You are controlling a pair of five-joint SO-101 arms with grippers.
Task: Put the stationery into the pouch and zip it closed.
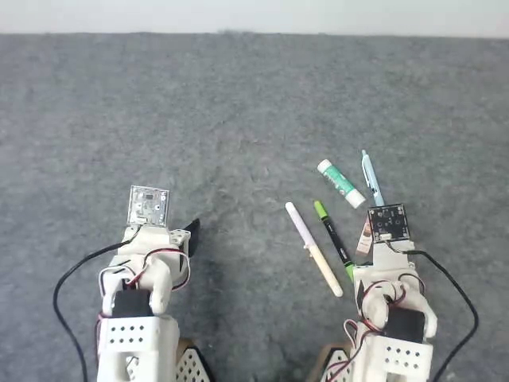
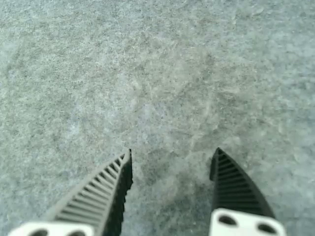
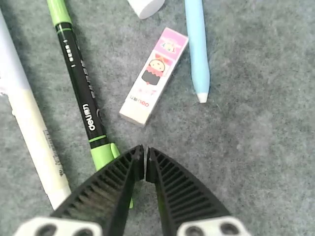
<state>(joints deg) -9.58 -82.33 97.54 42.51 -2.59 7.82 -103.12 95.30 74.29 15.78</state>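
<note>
A grey felt mat (image 1: 238, 103) lies under everything. The left arm (image 1: 143, 270) stands over bare mat, and the left gripper (image 2: 173, 151) has its jaws spread wide with nothing between them. The right gripper (image 3: 144, 148) is clenched on nothing; its tips meet just beside the green-black marker (image 3: 81, 88). The stationery lies on the mat before the right arm (image 1: 394, 318): a long white-and-lilac pen (image 1: 312, 248), the marker, a blue pen (image 1: 371, 178), a white-and-green glue stick (image 1: 340, 182) and, smallest, a pink-and-white eraser (image 3: 154, 75) between the marker and the blue pen.

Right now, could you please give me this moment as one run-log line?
left claw: open, above grey felt table cover | right claw: shut, empty, near pink-and-white boxed eraser
</note>
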